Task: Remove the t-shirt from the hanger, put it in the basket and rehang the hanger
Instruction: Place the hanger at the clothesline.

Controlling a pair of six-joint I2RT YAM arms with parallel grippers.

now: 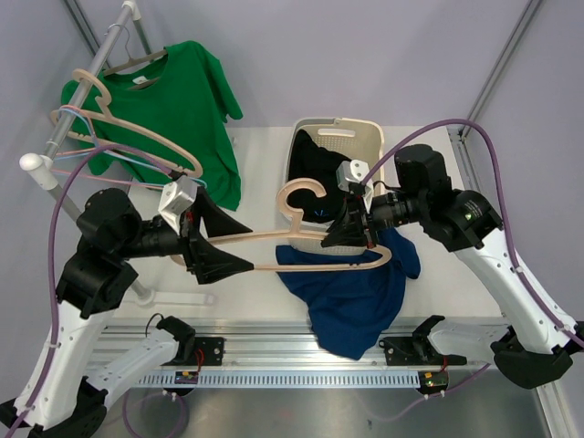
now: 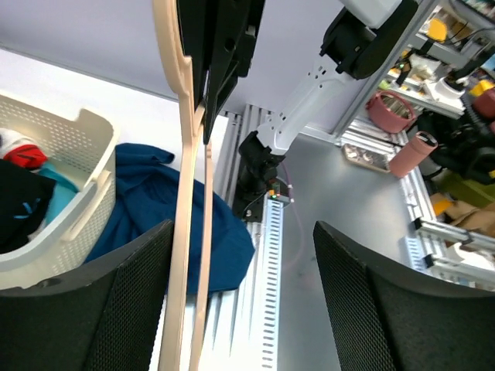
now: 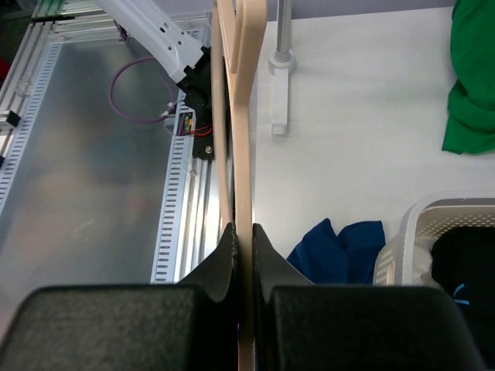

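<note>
One white counter (image 1: 265, 164) carries the items. Two arms work above it, the left arm (image 1: 100, 246) and the right arm (image 1: 465, 219), each reaching inward toward the middle.

The blue t-shirt (image 1: 356, 301) (image 2: 147, 209) (image 3: 340, 247) lies heaped on the counter at right of centre. Its lower part hangs over the near edge. It sits beneath the right half of the hanger and just in front of the basket.

A green t-shirt (image 1: 173, 100) hangs from the rail (image 1: 111, 41) at the far left, beside several bare hangers.

The cream perforated basket (image 1: 360, 137) (image 2: 69, 178) (image 3: 441, 212) stands at the far centre with dark garments inside.

The pale wooden hanger (image 1: 274, 236) (image 2: 182, 193) (image 3: 244, 116) is held level above the counter, between the two arms, with its hook pointing away from them. Its visible length is bare wood. Its right tip is clear of the blue cloth.

The right jaws are pressed tight on the hanger just right of its hook. The left jaws stand spread wide, with the hanger's left end passing between them, close to one finger and clear of the other.
</note>
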